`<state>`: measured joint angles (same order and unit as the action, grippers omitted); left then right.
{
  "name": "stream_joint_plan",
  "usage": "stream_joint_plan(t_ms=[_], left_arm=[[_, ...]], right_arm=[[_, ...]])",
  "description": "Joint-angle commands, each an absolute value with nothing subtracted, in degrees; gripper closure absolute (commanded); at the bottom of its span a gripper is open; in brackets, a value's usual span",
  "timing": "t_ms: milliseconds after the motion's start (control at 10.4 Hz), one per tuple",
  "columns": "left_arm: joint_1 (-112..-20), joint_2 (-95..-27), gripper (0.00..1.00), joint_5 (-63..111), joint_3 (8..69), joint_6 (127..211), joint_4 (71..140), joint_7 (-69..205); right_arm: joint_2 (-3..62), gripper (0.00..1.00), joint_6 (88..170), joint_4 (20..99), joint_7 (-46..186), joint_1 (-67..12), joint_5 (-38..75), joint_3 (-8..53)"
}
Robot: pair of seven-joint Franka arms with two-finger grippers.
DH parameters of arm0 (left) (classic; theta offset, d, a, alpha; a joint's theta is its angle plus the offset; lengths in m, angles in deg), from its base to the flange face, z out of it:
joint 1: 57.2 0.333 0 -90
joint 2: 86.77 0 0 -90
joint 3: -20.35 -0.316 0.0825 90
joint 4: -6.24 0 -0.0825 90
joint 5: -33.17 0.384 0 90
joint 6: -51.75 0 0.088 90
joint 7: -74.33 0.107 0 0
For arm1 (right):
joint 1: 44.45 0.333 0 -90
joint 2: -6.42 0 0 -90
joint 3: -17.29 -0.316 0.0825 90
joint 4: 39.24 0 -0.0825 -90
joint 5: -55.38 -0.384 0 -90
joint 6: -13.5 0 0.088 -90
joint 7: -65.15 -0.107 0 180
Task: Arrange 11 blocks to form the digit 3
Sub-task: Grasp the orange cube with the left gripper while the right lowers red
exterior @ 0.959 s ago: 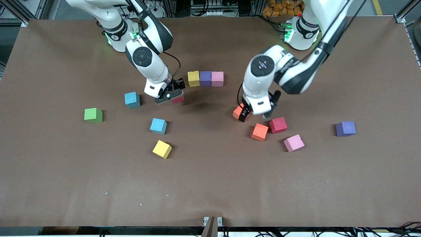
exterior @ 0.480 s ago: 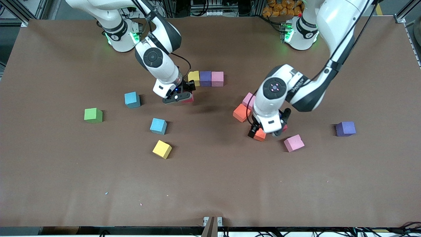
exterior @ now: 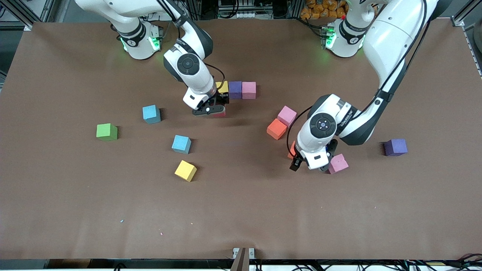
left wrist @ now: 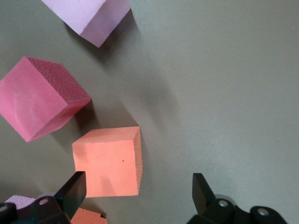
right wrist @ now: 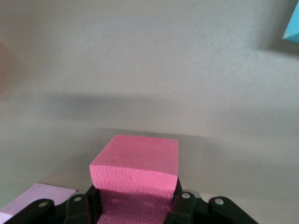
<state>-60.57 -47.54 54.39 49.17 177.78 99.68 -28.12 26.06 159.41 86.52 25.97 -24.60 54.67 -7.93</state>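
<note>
Blocks of matte foam look light, soft and grippy: pinch flat opposite faces, gently. Right claw (exterior: pixel 214 111) grips a red block (right wrist: pixel 135 170) just at six o'clock of the yellow-purple-pink row (exterior: pixel 235 89). Left claw (left wrist: pixel 135 198), jaws wide and empty, hangs over an orange block (left wrist: pixel 108 161); other blocks lie scattered about the bench (exterior: pixel 241 210).

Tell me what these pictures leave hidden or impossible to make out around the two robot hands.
- Front view: the red block in the right gripper is almost covered by it; whether it touches the table is unclear.
- Front view: the left gripper, open, hides most of the orange block and all of another red one.
- Left wrist view: the pink block is cut off by the edge.
- Right wrist view: a light blue block shows only a corner.
</note>
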Motion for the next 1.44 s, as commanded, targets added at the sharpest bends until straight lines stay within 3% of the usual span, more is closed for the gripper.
stream_joint_plan(t_ms=[0,288,1343], left_arm=[[-60.9,-46.6,0.0,54.8,49.4,176.4,98.4,-28.3],[-61.2,-46.3,0.0,54.7,49.4,173.5,98.9,-29.1],[-59.5,-43.1,0.0,54.9,49.3,175.8,100.2,-28.4]], right_arm=[[27.6,1.0,164.6,88.5,22.6,-23.7,56.0,-7.9],[28.0,1.0,166.1,89.3,19.2,-23.4,56.1,-8.0],[28.5,1.0,168.0,91.3,17.8,-22.7,56.3,-8.1]])
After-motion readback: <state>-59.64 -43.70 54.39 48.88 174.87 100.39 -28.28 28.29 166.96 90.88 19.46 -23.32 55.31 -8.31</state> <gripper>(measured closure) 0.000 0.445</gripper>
